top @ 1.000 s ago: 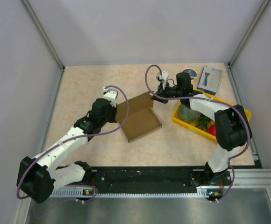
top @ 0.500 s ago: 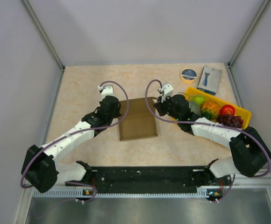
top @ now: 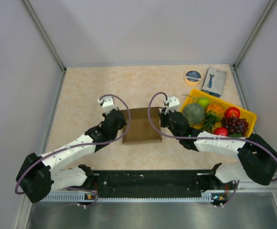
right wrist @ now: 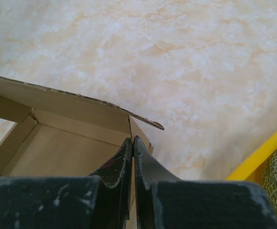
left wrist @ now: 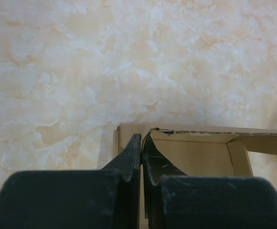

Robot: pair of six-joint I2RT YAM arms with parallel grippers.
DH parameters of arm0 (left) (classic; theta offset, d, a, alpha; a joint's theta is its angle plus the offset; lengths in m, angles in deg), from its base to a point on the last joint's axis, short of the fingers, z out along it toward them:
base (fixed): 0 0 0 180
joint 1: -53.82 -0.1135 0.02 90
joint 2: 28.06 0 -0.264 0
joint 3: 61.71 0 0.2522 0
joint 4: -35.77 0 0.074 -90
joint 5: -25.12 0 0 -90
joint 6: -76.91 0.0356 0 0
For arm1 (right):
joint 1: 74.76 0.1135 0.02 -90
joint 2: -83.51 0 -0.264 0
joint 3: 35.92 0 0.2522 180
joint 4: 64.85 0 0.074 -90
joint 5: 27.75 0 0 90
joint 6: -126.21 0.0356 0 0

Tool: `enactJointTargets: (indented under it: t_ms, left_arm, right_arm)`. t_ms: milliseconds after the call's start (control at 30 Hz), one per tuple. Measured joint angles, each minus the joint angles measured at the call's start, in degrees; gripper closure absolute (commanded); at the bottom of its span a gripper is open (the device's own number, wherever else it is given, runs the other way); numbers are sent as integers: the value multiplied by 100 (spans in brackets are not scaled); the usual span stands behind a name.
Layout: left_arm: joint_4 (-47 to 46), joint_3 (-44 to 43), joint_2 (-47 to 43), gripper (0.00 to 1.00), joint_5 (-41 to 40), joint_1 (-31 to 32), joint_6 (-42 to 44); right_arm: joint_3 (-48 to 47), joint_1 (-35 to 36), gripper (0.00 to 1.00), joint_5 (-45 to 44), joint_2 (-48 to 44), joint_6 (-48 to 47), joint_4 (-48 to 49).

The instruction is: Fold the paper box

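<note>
From above, I can't see the contact with the box (top: pixel 142 125); in wrist views my fingers (left wrist: pixel 129 162) cover its near walls.

Pale marbled beige desk (top: pixel 86 90), grey walls on three sides, w/ metal frame rails in the corners. Yellow plastic tray (top: pixel 253 116) at the right side of the desk, set diagonally, full of fruit: round green netted melon (top: pixel 194 113) at the near-left end, small green fruit (top: pixel 203 102) behind it, orange pineapple-like fruit (top: pixel 214 110) in the middle, red round fruit (top: pixel 232 112) towards the far right, dark purple grape bunch (top: pixel 235 125) just beside it, another red fruit (top: pixel 220 131) at the near edge. Beyond the tray, far right corner: small round tape roll w/ dark blue centre (top: pixel 193 76), and next to it a blue-and-white retail box (top: pixel 214 81) lying flat; the two near each other, not touching. Right wrist view: tray rim & melon at the bottom right.
</note>
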Motion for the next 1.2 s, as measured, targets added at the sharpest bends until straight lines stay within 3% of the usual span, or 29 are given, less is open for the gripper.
enactJointTargets:
  t_ms: [433,867,1200]
  left_arm:
    - [-503,656,-341,100,-737,542,-374]
    - [-627,1036,-619,100,-997,800,-822]
    - [-675,1497,-1176,100,-859,916,-946]
  right_arm:
    - [516,785,100,-1154,-223,334,411]
    - [59,1272,100,-2055,-262,1582,-833]
    - [-22,1523,100,-2496,-118,2293,-1180]
